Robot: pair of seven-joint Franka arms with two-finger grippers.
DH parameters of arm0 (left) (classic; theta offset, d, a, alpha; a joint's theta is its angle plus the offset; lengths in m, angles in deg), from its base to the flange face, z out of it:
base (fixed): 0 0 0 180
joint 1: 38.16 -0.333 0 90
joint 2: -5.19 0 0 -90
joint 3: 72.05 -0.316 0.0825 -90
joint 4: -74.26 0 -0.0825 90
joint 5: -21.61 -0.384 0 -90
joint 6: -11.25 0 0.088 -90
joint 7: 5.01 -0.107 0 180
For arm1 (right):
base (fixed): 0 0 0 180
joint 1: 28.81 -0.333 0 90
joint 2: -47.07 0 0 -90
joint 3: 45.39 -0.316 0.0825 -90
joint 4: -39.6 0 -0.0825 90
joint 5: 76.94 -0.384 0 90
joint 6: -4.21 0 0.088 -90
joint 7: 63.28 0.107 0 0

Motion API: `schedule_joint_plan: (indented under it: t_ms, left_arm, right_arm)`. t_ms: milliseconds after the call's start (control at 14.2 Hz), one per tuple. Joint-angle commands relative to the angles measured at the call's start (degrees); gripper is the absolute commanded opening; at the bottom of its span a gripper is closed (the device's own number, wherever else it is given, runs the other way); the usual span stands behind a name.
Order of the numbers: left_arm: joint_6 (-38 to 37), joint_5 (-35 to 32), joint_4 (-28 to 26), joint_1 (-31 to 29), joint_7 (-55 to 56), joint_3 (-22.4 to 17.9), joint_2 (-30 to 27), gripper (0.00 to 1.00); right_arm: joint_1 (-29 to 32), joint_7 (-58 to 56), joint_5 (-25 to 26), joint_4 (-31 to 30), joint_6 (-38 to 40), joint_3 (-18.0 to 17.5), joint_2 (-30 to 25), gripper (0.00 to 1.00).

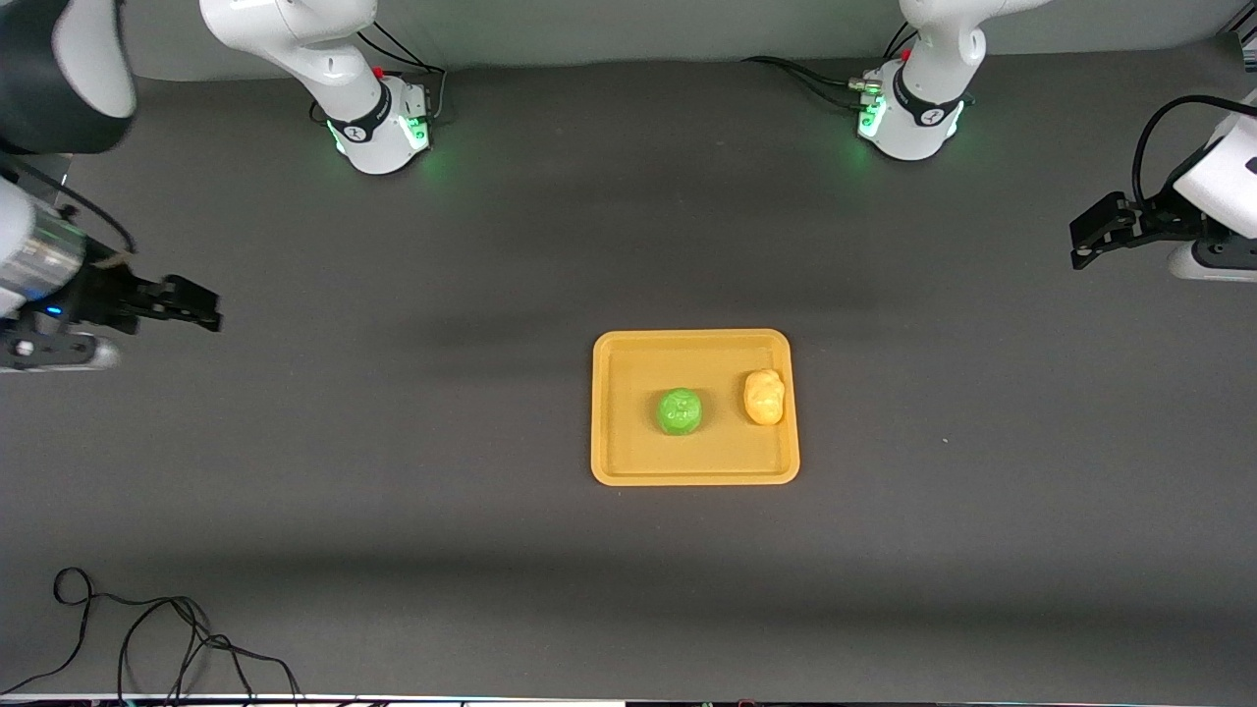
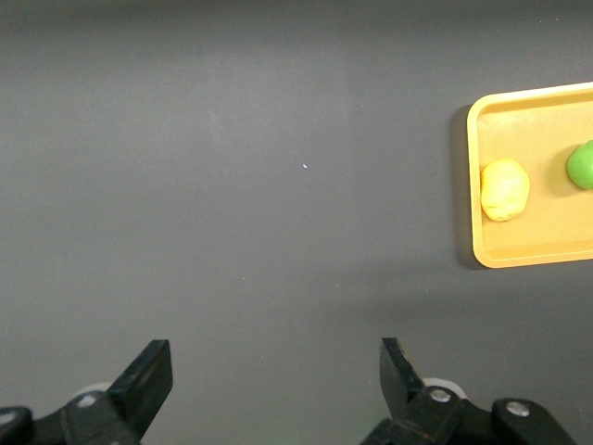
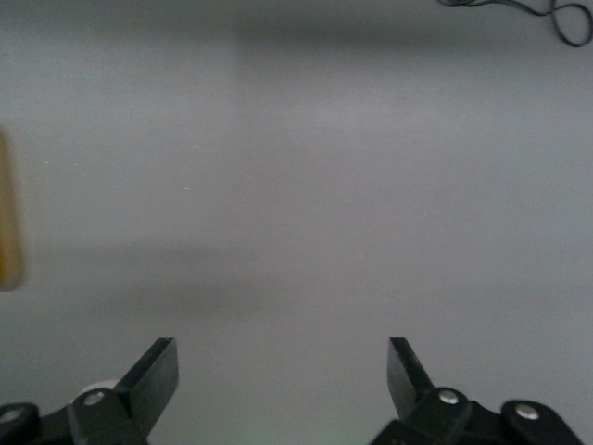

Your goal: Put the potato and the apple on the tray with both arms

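Grippers [image 2: 276, 389] [image 3: 283, 385] spread, right one moving | apple [image 1: 679, 410], potato [image 1: 764, 397] on tray [image 1: 692, 474]

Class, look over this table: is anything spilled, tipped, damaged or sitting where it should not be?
Nothing stands out. The apple and the potato both rest inside the tray, apart from each other, the potato close to the rim at the left arm's end. The left gripper and right gripper hang open and empty over bare table.

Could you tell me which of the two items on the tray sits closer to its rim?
The potato, pale yellow-tan, nearly touches the tray rim; the green apple sits near the middle.
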Motion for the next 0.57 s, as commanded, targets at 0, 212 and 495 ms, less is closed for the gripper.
schedule_joint_plan:
  t_ms: [0,212,495]
  left_arm:
    - [-0.99,0.47,0.28,0.49,-0.13,-0.44,-0.78,1.00]
    - [-0.99,0.47,0.28,0.49,-0.04,-0.44,-0.78,1.00]
    - [-0.99,0.47,0.28,0.49,-0.04,-0.44,-0.78,1.00]
  right_arm:
    - [4.51,-3.20,-1.48,-1.79,-0.79,-1.23,-2.14,1.00]
    - [4.96,-2.94,-1.39,-0.91,-0.62,-1.14,-2.05,1.00]
    - [4.26,-2.15,-0.77,0.06,2.62,-1.32,-1.87,1.00]
